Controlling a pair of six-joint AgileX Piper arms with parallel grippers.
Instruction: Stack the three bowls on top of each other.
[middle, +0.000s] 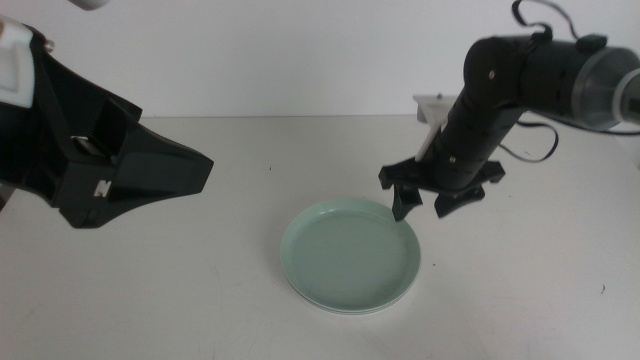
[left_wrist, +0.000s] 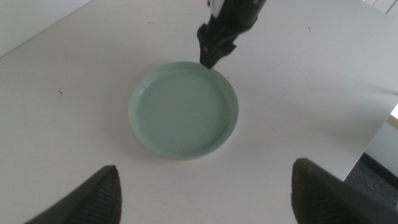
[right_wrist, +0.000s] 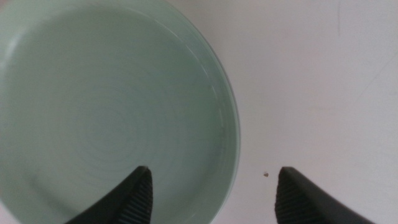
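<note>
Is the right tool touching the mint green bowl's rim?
No. The right tool, open, straddles the mint green bowl rim in the right wrist view; it is above the rim, not touching it.

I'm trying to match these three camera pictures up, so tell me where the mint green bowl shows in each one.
Middle view: the mint green bowl sits low, right of centre, on the white table.
Left wrist view: centre of the picture, with the right gripper at its far rim.
Right wrist view: fills the left side, one finger of the gripper over its rim.
Shared landmark: the open right gripper at the bowl's rim.
</note>
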